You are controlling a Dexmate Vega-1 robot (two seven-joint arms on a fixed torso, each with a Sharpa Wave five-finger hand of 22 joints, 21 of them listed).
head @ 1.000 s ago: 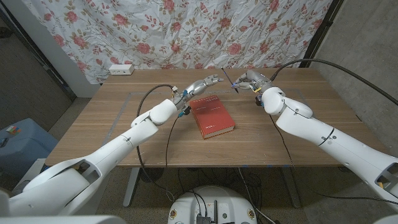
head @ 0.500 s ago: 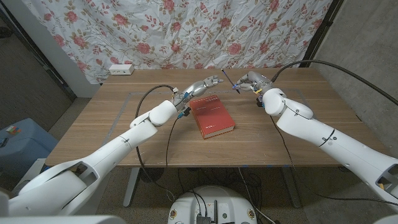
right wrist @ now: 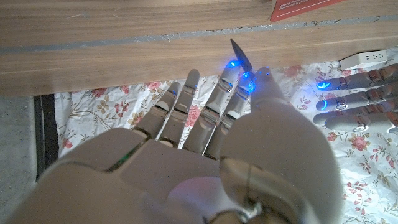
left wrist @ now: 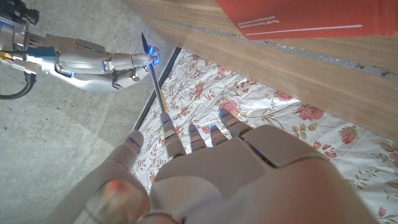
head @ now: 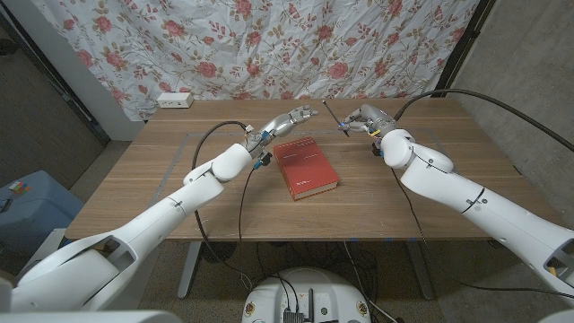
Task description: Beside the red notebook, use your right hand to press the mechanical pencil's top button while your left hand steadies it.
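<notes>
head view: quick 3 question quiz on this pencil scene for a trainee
1. True or false: the red notebook lies open on the table.
2. Which hand holds the mechanical pencil? A: left. B: right. C: neither.
3. Fill in: the cloth hanging behind the table is printed with ___.

Key
1. False: it lies closed.
2. B: the right hand pinches it and holds it above the table.
3. Flowers.
</notes>
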